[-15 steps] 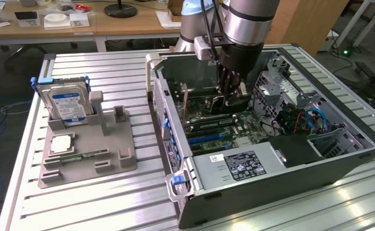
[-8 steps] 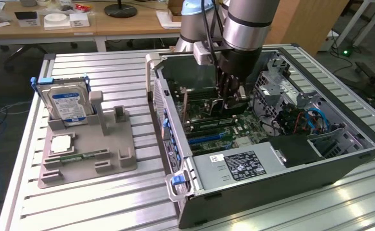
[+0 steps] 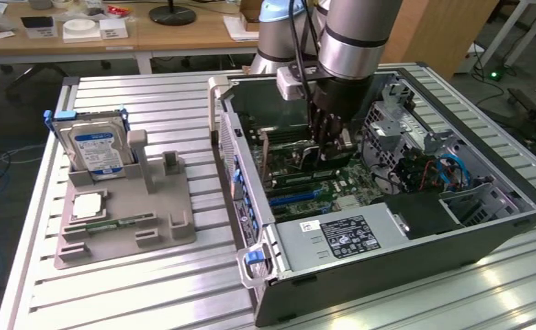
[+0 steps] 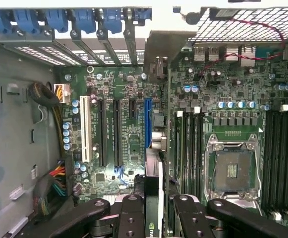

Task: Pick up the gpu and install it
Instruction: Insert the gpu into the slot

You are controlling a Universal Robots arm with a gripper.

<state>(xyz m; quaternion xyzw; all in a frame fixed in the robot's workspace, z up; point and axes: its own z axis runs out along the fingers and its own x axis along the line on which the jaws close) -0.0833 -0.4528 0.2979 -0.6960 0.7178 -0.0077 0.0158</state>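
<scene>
A ribbed metal table [image 3: 139, 289] is seen in a workshop, wooden desks behind it. Toward the table's far right edge an open computer case [image 3: 488, 227] lies on its side, and near the left edge a grey fixture [image 3: 157, 227] carries a hard drive [image 3: 95, 152]. Inside the case, the gripper [image 3: 334, 146] is clamped on the gpu [image 4: 154, 198], held edge-on just above the motherboard [image 4: 134, 139]. The insertion step is judged to be in hand (a straight descent into the blue slot [image 4: 147, 124] is called for). Room is tight: the case's rear wall, slot brackets and memory slots lie close.
</scene>
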